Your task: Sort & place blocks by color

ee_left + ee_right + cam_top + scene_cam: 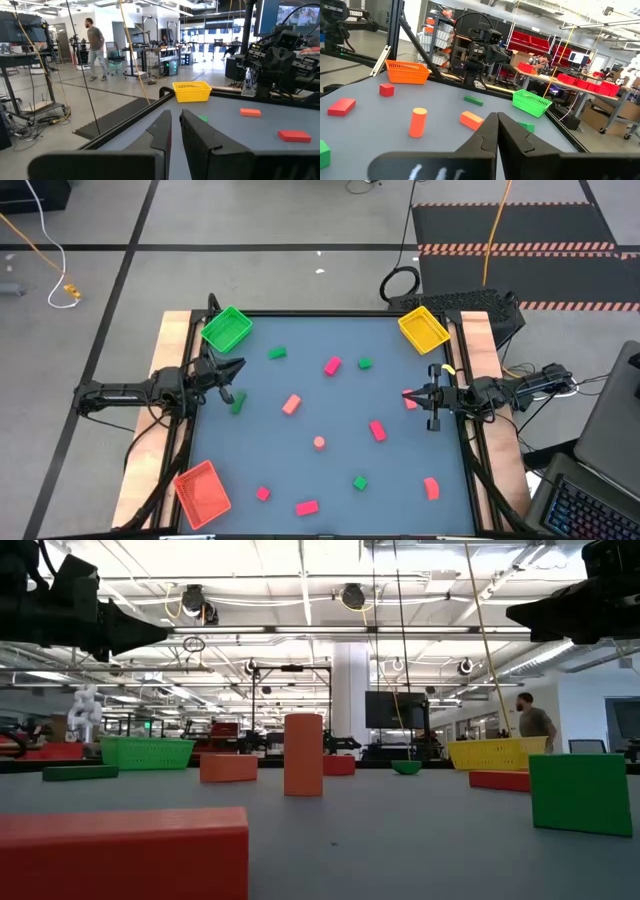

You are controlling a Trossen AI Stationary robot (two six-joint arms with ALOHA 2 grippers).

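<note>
Small matte blocks (pixel 377 430), bars, cubes and one salmon cylinder (pixel 319 443), lie scattered mid-frame on the smooth grey table (pixel 300 470); left gripper (pixel 236 368) slightly open and right gripper (pixel 411 395) closed hover, holding nothing, at opposite edges

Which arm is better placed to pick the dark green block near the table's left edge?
The left arm, probably. Its end effector hangs just above the dark green block, with the green tray nearby. The right end effector waits at the opposite edge.
</note>
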